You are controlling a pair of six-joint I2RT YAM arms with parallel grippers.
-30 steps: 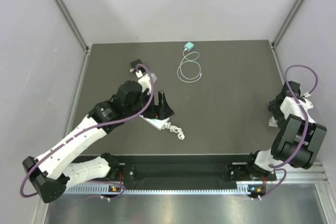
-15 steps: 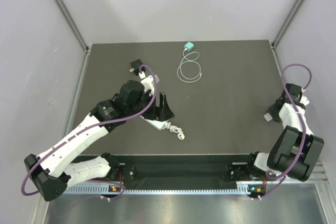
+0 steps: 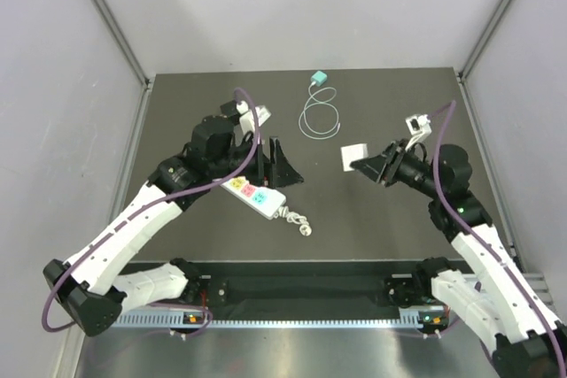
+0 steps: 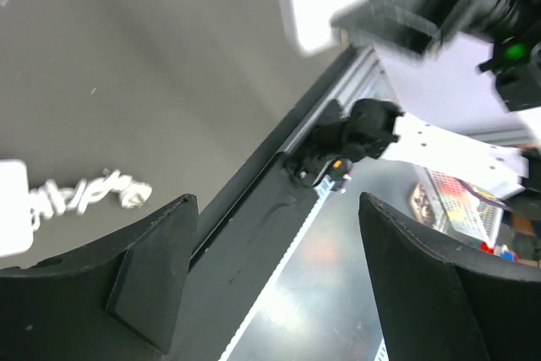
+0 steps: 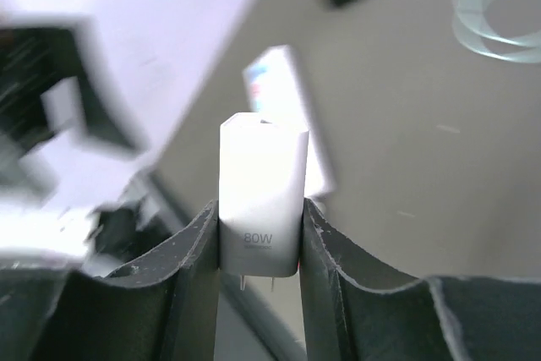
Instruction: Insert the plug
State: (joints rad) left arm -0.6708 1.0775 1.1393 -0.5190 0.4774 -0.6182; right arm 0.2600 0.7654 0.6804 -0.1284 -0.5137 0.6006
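The plug (image 3: pixel 355 157) is a white charger block marked 80W (image 5: pixel 260 192), and my right gripper (image 3: pixel 379 165) (image 5: pixel 259 219) is shut on it, holding it above the mat right of centre. Its two prongs point back toward the wrist. The white power strip (image 3: pixel 252 194) with coloured sockets lies flat left of centre; it is a blur (image 5: pixel 283 116) beyond the plug in the right wrist view. My left gripper (image 3: pixel 282 165) (image 4: pixel 277 209) hovers just past the strip's far edge, open and holding nothing. One corner of the strip (image 4: pixel 12 209) shows in the left wrist view.
The strip's short coiled cord (image 3: pixel 297 220) (image 4: pixel 93 194) trails toward the near edge. A teal adapter (image 3: pixel 319 77) with a looped white cable (image 3: pixel 319 119) (image 5: pixel 499 14) lies at the back centre. Grey walls and metal posts border the mat.
My right gripper shut on the plug at the mat's right edge and swung it in toward the centre. The left gripper shifted off the power strip, uncovering its sockets.
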